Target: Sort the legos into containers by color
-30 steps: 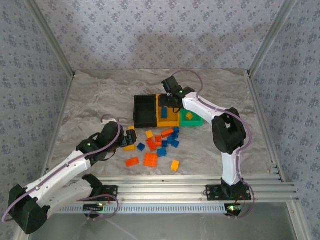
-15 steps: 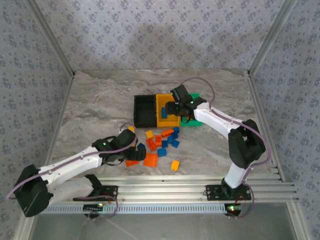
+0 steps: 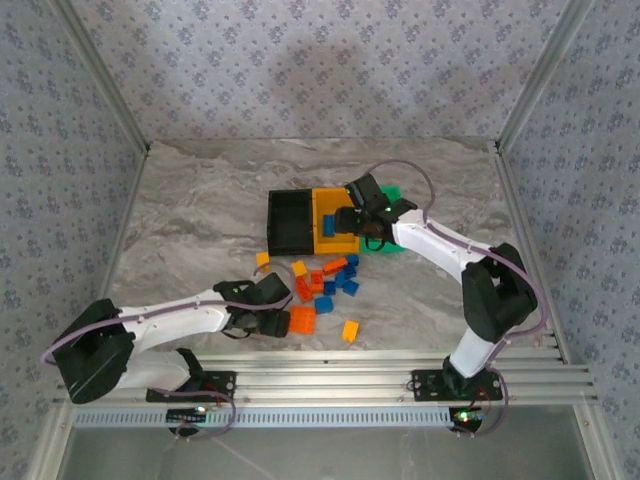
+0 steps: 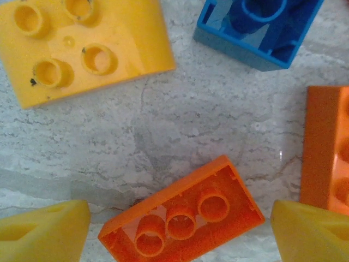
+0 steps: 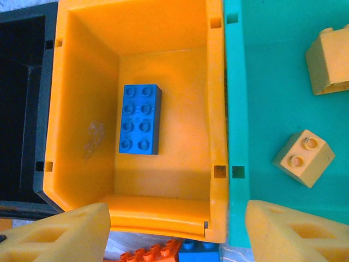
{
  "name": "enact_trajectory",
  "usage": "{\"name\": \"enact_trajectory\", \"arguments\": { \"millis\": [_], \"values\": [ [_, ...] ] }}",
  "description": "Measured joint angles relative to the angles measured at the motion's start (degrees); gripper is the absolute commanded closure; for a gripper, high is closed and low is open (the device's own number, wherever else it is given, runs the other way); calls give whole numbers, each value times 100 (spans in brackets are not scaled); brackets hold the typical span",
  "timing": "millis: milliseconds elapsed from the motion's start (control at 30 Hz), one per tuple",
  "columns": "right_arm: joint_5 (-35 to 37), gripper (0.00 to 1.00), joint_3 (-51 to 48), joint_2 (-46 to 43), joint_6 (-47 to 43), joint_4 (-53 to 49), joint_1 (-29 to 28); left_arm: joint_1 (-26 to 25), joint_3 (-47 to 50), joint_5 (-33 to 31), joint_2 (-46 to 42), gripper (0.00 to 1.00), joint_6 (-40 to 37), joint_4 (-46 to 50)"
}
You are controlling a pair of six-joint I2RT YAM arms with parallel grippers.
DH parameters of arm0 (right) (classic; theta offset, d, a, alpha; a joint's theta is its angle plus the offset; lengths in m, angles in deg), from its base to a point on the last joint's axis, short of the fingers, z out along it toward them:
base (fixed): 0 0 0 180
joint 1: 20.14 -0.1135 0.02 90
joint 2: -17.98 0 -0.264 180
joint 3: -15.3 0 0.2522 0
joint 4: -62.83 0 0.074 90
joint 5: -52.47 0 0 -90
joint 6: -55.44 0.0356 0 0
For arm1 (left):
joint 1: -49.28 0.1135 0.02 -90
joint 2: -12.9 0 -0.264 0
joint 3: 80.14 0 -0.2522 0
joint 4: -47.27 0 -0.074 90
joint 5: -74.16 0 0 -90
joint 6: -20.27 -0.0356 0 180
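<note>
We treat the step in hand as the pick of one orange-red brick [image 4: 182,221]. It lies hollow side up on the table [image 4: 180,120], skewed between the pads [image 4: 43,232] of the left gripper [image 4: 180,240]. The pads stand wide, one on each side, and neither touches it. Before closing, we advise turning the wrist so the pads meet the brick's long walls squarely, since a skewed squeeze is likely to spin it out. We also watch the orange neighbour [image 4: 327,158], just beside the pad at the right of the left wrist view, which could be caught in the grip. The yellow-orange piece [image 4: 82,49] and the upturned blue piece [image 4: 259,27] lie apart from the closing path. The right gripper [image 5: 180,234] hangs over the near wall of the yellow-orange bin [image 5: 82,98], its fingers wide and empty. That bin holds one blue brick [image 5: 139,119], flat, studs up. The green bin [image 5: 262,82] beside it holds two yellow-orange bricks [image 5: 304,157], apart from each other. The black bin [image 5: 24,98] on the other side shows no brick in the part we can see. By elimination, we judge it the destination for orange-red pieces. The loose legos [image 3: 325,280] lie on the table just in front of the bins.
</note>
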Motion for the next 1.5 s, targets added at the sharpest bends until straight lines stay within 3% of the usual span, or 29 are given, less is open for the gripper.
{"name": "enact_trajectory", "arguments": {
  "millis": [167, 700, 1167, 1367, 1500],
  "values": [
    [0, 32, -46, -103, 0, 13, 94, -85, 81, -52, 138, 22, 0, -125],
    [2, 32, -229, -297, 61, 79, 243, -339, -44, -221, 282, 52, 42, -79],
    [0, 32, -522, -442, 109, 168, 295, -376, -142, -249, -271, 53, 149, 428],
    [0, 32, -584, -568, 146, 195, 339, -326, -614, -428, -389, 54, 94, 815],
    [0, 32, -649, -675, 149, 201, 365, 9, -1235, -527, -306, 54, -184, 890]
  ]
}}
